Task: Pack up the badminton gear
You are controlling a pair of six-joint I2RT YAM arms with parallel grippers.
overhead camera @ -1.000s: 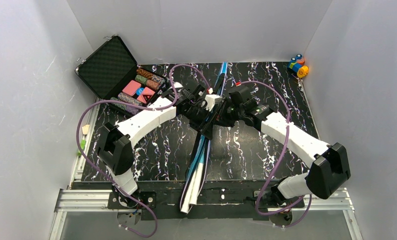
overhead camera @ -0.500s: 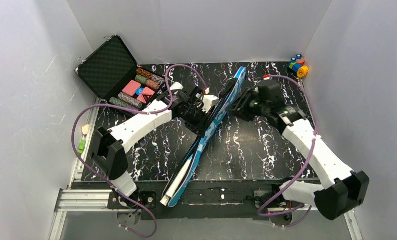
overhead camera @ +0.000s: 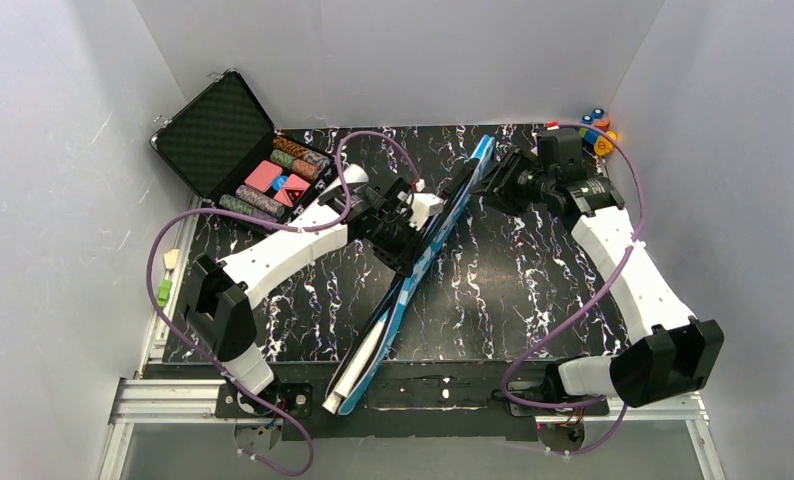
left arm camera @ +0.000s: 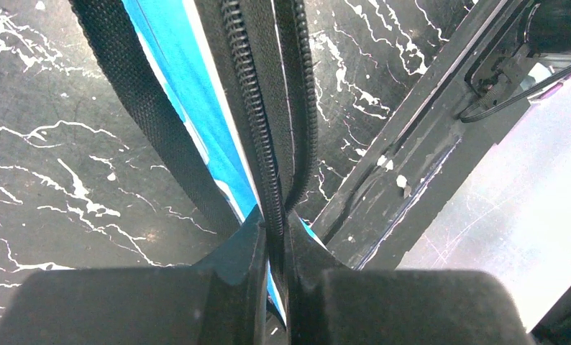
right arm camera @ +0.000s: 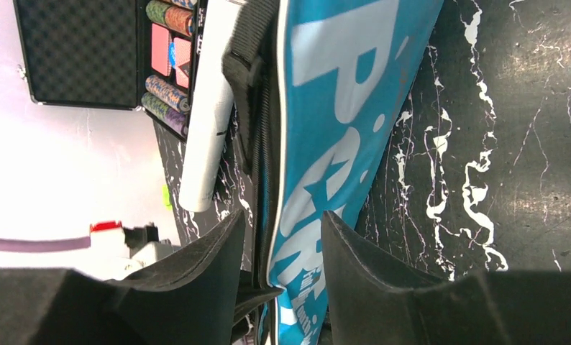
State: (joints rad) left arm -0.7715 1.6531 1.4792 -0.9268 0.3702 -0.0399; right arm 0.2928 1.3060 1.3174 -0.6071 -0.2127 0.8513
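Bag is held upright on its edge, slanted across the desk, beside the black case. Right fingers are backing off, partly open and holding nothing, with the bag just past them. Left fingers are pinching the bag's zipper edge, so zipping probably comes next.

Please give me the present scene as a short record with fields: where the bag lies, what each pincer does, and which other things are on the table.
bag: blue, lettered SPORT, runs diagonally across the table, from far middle to near edge
left pincer: shut on the bag, at its black zipper
right pincer: open, by the bag's far end, not gripping it
strap: black, beside the zipper
chip case: open, far left
toy: far right corner, partly hidden by the right arm
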